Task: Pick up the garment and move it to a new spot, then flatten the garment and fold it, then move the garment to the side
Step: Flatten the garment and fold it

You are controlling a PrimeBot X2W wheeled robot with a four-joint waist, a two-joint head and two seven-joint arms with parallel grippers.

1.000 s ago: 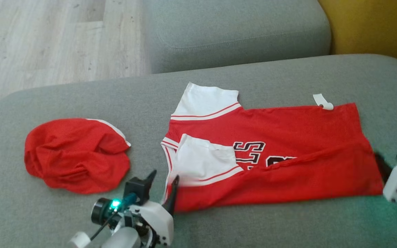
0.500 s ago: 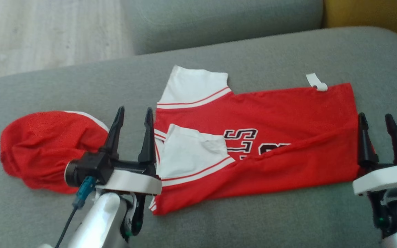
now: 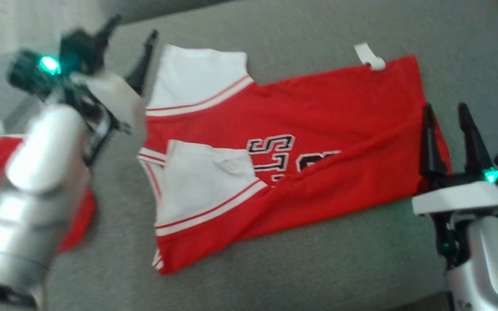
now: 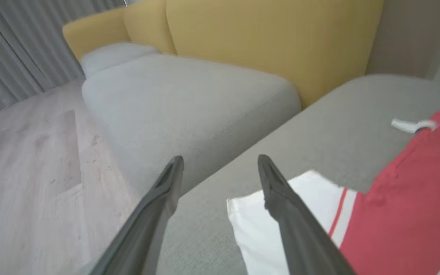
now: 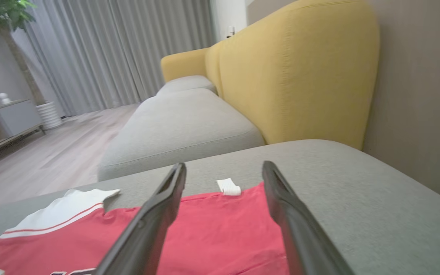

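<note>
Jersey (image 3: 327,125), red and white, lies partly folded across the middle of the grey sofa seat (image 3: 318,268). Left pincer (image 3: 134,26) spread, beside its far-left sleeve; right pincer (image 3: 444,108) spread at its right hem.

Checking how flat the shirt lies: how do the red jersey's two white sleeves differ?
The upper white sleeve sticks out past the red jersey body onto the grey sofa cushion; the lower white sleeve is folded in over that body. The upper sleeve lies smooth; the lower sleeve shows a crease. Both are white with red-striped shoulder seams.
</note>
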